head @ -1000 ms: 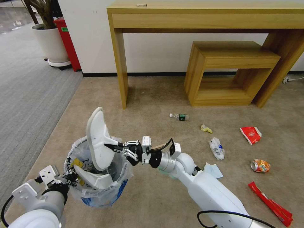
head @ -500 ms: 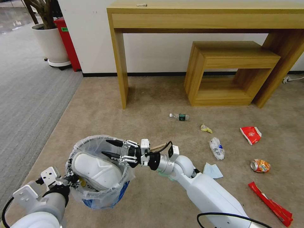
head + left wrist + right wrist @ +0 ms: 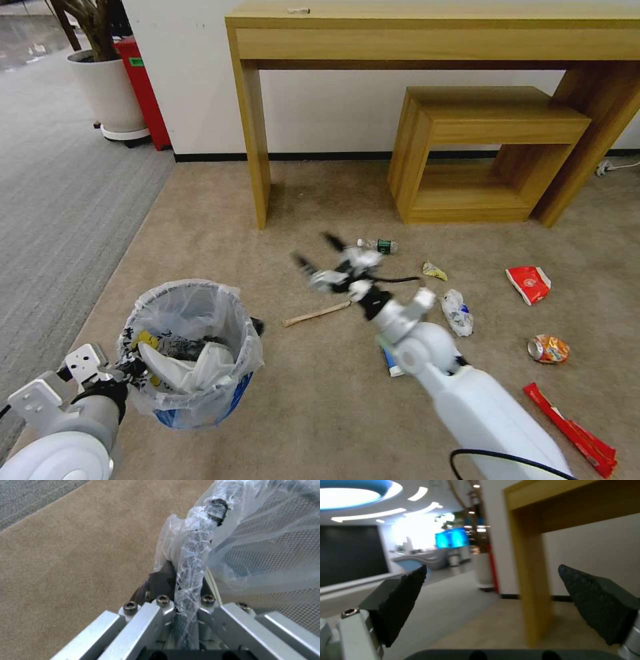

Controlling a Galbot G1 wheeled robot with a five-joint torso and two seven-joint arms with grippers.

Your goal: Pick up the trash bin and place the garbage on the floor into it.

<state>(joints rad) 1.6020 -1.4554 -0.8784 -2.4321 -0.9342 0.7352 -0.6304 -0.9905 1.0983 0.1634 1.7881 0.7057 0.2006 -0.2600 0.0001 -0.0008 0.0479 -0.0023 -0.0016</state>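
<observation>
The trash bin (image 3: 190,357) stands on the beige carpet (image 3: 313,413) at the robot's near left, its blue wall mostly veiled by the whitish bag liner (image 3: 200,313). Inside lie white slippers (image 3: 183,367) with some yellow and dark scraps that are hard to identify. The left gripper (image 3: 130,368) is clamped on the bin's liner-wrapped rim, its fingertips buried under plastic in the left wrist view (image 3: 193,555). The right gripper (image 3: 320,257), blurred, hangs over the carpet with its jaws spread wide and nothing between them; its black pads (image 3: 403,600) frame the wooden table leg (image 3: 530,580). Loose on the carpet lie a wooden stick (image 3: 317,313), a green-labelled bottle (image 3: 380,246), a crumpled clear wrapper (image 3: 457,312), a red packet (image 3: 528,283), an orange can (image 3: 547,348), a long red wrapper (image 3: 570,430) and a blue-white item (image 3: 390,363) half hidden by the right arm.
</observation>
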